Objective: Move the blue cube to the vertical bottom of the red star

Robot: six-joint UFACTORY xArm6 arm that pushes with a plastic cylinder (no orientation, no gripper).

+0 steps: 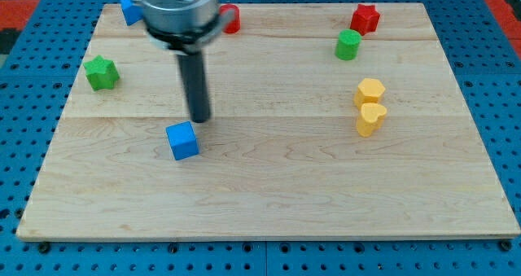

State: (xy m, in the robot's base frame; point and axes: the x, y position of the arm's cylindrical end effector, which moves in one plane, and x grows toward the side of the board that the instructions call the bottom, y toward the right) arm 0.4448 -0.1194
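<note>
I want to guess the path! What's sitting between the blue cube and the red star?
Mostly bare wood in the camera view. The green cylinder sits near the red star, almost on the line from the blue cube.

Light wood board w/ blue pegboard around — even light.

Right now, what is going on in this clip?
A robot arm with a dark rod is pushing blocks about on a wooden board. My tip sits just above and slightly right of the blue cube, close to it; contact cannot be told. The red star lies far off at the view's top right, with a green cylinder just below it, so the cube is not yet beneath the star. Two yellow blocks sit lower on the right, a green star on the left.
</note>
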